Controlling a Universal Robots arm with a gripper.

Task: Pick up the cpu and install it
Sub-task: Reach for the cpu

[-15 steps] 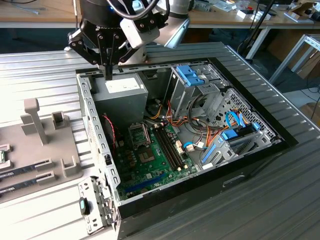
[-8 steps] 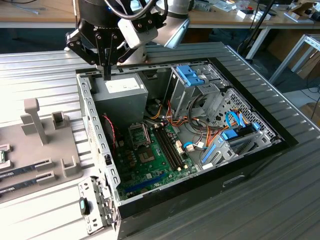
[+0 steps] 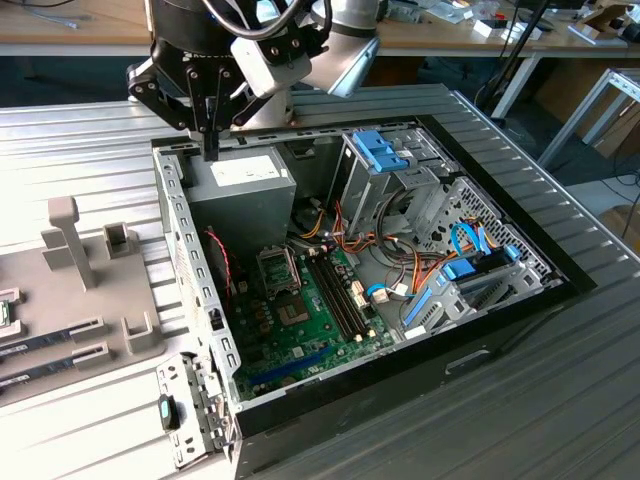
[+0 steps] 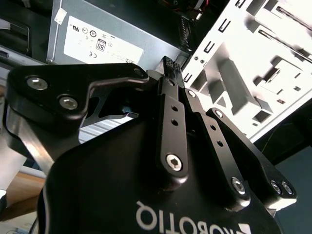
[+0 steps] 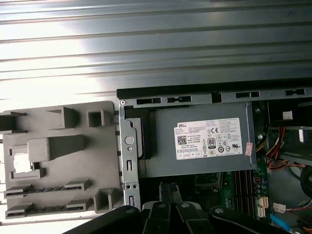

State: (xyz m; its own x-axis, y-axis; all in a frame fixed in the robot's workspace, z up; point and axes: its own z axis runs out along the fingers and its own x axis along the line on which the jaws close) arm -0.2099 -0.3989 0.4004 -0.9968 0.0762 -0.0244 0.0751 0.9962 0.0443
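In the exterior view, one tool (image 3: 211, 150) hangs over the back corner of the one open computer case (image 3: 186, 240), just above the grey power supply (image 3: 240, 195). Its fingers are pressed narrow together with nothing between them. The cpu (image 3: 4, 309) lies at the exterior view's left edge, cut off by it, in the single grey holder (image 3: 120, 300) on the worktop (image 3: 90, 140). It is outside the case and well apart from the tool. Two memory sticks (image 3: 60, 332) lie in the same holder. One socket (image 3: 278, 268) sits on the motherboard (image 3: 300, 345).

In the second wrist view, the tool (image 4: 169, 64) has its tips meeting, with the power supply (image 4: 102, 41) behind.

In the first wrist view, the cpu (image 5: 22, 163) is a bright square in a recess of the holder (image 5: 58, 109), beside the case and well apart from the tool (image 5: 168, 189). The two memory sticks (image 5: 46, 187) lie near it.
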